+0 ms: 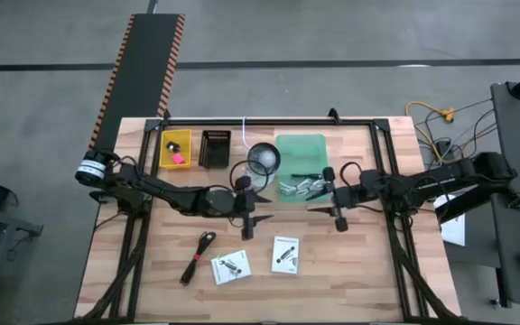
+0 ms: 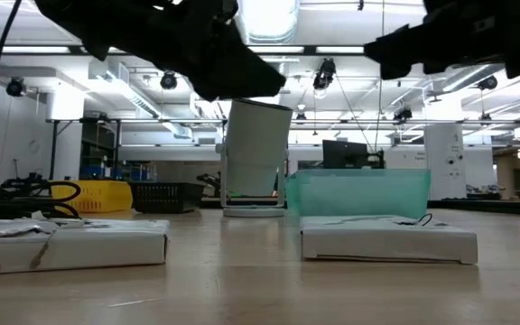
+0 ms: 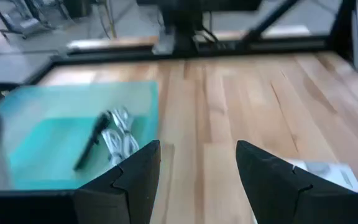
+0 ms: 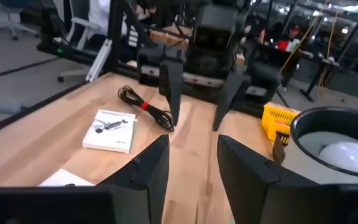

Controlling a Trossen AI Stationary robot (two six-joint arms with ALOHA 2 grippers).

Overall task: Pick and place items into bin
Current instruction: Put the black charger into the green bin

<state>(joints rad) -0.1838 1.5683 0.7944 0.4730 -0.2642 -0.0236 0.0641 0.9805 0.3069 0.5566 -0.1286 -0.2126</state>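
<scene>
Nearest the lower edge of the high view, two white packets lay flat on the wooden tabletop (image 1: 368, 271): the left packet (image 1: 231, 267) sat turned at an angle, and the right packet (image 1: 285, 254) sat just right of it, apart from it. A black cable (image 1: 197, 256) with a red band lay to their left, also on bare wood.

Above them, at mid-frame, the two arms met from either side. The left end effector (image 1: 248, 219) hung over the tabletop just left of center with its fingers spread and nothing between them; its wrist view showed bare wood in the gap. The right end effector (image 1: 339, 215) faced it from the right, beside the lower right corner of the green bin (image 1: 301, 144), its fingers parted and empty.

The bin sat right of center in the upper half of the frame. Bundled white cables (image 1: 298, 187) and a small black tool (image 3: 87, 149) already lay in its near end. Touching or just beside its left side stood a whitish lamp with a round shade (image 1: 264, 157). Farther left were a black basket (image 1: 215, 147) and a yellow tray (image 1: 175, 147) holding something pink (image 1: 178, 158).
</scene>
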